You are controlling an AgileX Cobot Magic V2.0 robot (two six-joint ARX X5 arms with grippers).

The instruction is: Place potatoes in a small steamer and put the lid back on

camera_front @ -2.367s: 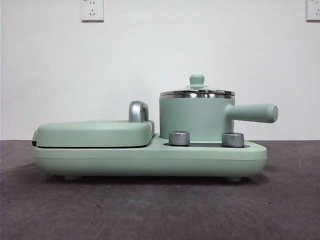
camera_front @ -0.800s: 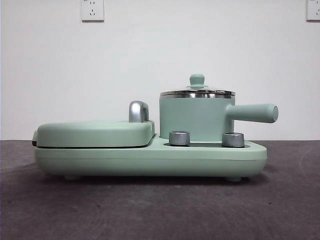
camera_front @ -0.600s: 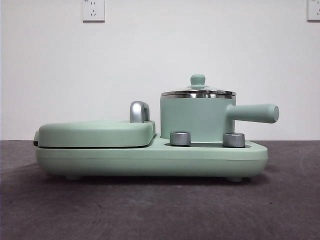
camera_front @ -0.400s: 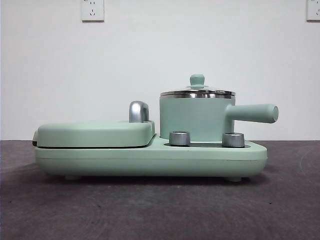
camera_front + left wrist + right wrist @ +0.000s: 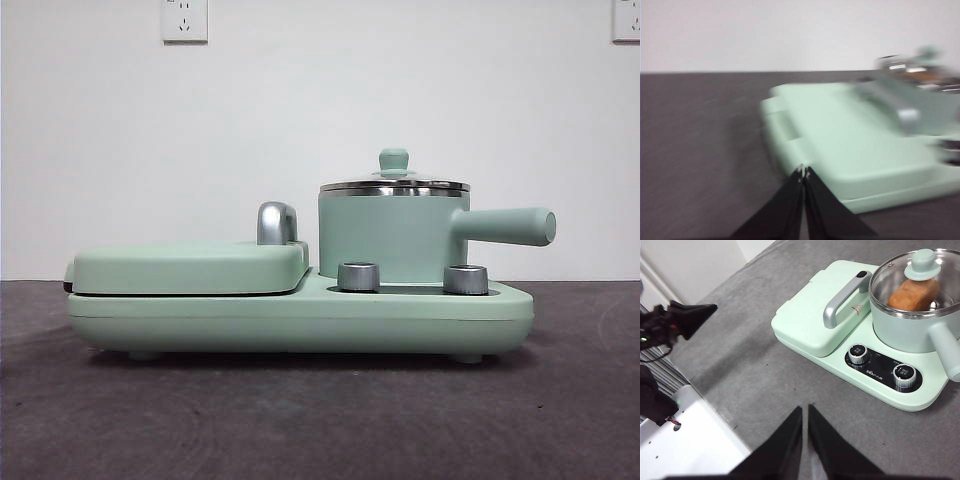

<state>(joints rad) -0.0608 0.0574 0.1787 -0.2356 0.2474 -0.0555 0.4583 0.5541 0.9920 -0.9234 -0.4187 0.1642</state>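
The small steamer point(image 5: 393, 235) stands on the right half of the mint-green appliance, its handle pointing right. The lid point(image 5: 395, 185) sits on its rim. In the right wrist view the potato point(image 5: 914, 294) lies inside the steamer point(image 5: 910, 330) under the glass lid point(image 5: 900, 275). My right gripper point(image 5: 804, 410) is shut and empty, well back from the appliance over the table. My left gripper point(image 5: 803, 171) is shut and empty, just off the griddle end of the appliance; its view is blurred. It also shows in the right wrist view point(image 5: 687, 320). Neither gripper shows in the front view.
The flat hinged griddle point(image 5: 190, 265) with its chrome handle point(image 5: 277, 222) fills the appliance's left half. Two steel dials point(image 5: 359, 276) point(image 5: 466, 279) sit in front of the steamer. A white platform point(image 5: 690, 440) lies at the table's edge in the right wrist view.
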